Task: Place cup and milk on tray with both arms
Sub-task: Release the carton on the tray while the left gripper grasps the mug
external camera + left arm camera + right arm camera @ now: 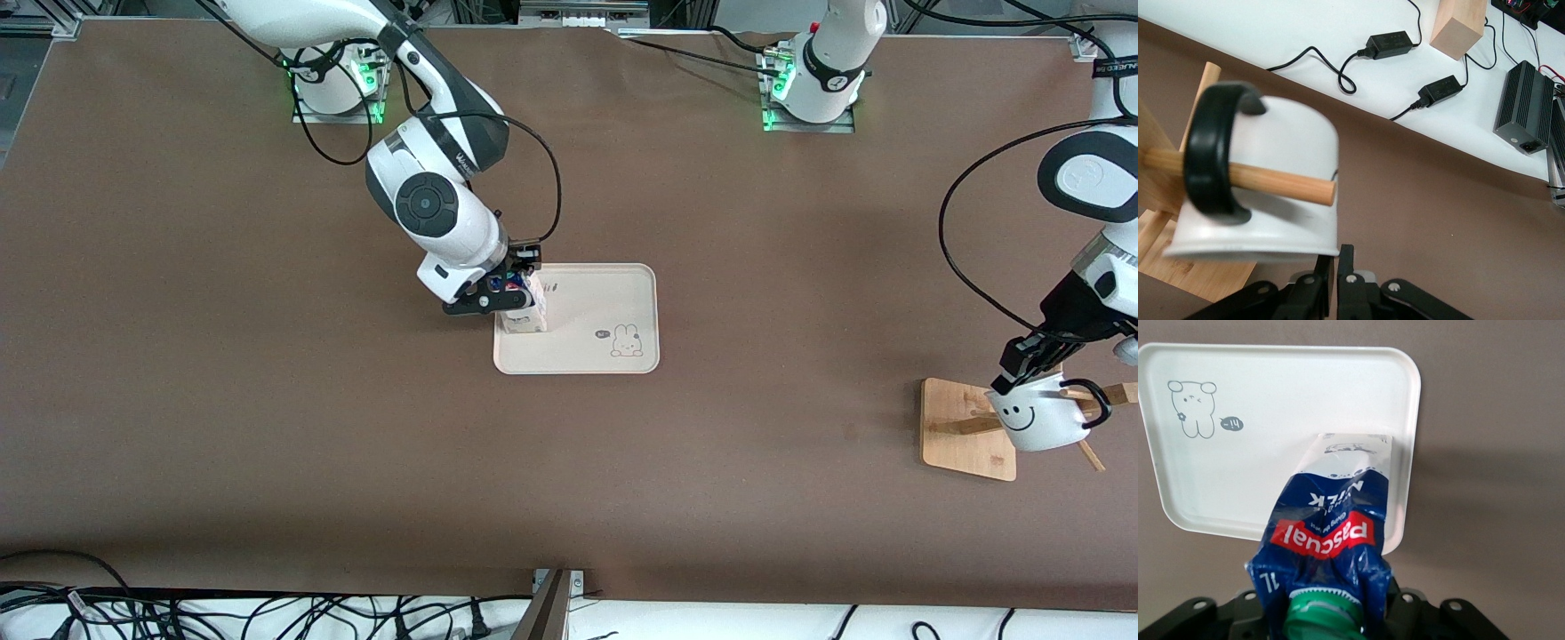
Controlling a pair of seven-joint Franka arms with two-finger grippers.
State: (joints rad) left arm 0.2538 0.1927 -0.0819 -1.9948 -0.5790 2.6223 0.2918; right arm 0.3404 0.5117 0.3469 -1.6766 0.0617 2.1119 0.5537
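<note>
The cream tray (613, 298) lies mid-table. The milk carton (526, 307) stands on it by the edge toward the right arm's end. My right gripper (507, 289) is opening around the carton's top. In the right wrist view the carton (1331, 520) reaches down to the tray (1271, 480), and the gripper (1325, 603) sits around the green cap. The white smiley cup (1036, 422) hangs by its black handle on a peg (1278, 181) of the wooden rack (960, 427). My left gripper (1022, 373) is shut on the rim of the cup (1285, 167), one finger (1350, 267) outside the wall.
The rack's bamboo base (1198, 273) stands toward the left arm's end of the table. Off the table edge lie power adapters (1388, 45), a black box (1528, 107) and cables. More cables (267, 613) run along the edge nearest the front camera.
</note>
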